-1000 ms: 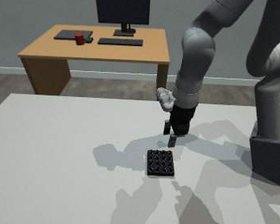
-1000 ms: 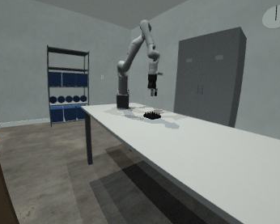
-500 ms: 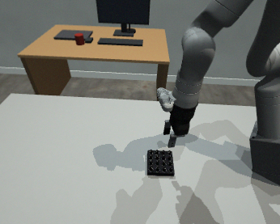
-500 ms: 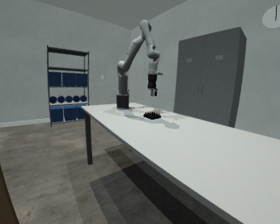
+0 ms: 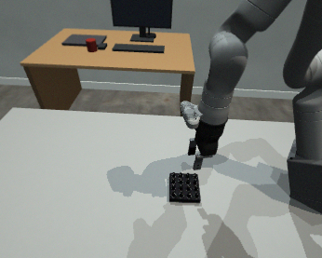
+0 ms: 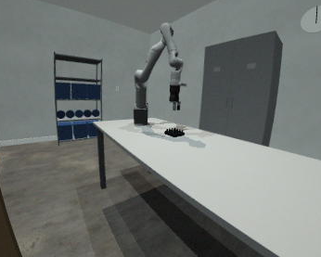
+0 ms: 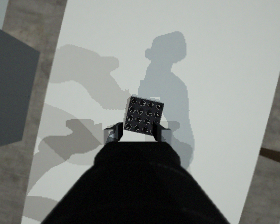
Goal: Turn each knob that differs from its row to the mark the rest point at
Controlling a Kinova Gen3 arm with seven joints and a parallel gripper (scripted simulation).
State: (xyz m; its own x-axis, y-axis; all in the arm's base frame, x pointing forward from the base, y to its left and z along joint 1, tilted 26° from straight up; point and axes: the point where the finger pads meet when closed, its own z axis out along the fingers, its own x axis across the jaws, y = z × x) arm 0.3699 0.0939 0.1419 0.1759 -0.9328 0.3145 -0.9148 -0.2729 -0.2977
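Observation:
The black knob box point(image 5: 184, 200) point(image 6: 174, 134) point(image 7: 143, 115) stands flat on the white table point(image 5: 59, 169) point(image 6: 249, 182) point(image 7: 220, 75), with its knobs in a four by four grid on top. The white lines, the marks and the printed names are too small to read in any view, so where each knob points cannot be told. My gripper point(image 5: 194, 155) point(image 6: 176, 107) point(image 7: 137, 128) is open and empty. It hangs well above the box, pointing down. In the wrist view the box shows slightly turned, just beyond the gap between the fingertips.
The arm's base point(image 5: 312, 183) point(image 6: 140, 116) stands on the table. A wooden desk point(image 5: 49, 59) with a monitor, a keyboard and a red cup point(image 5: 91, 45) stands beyond the table. A grey cabinet point(image 6: 239, 89) and a shelf rack point(image 6: 78, 80) stand away from the table.

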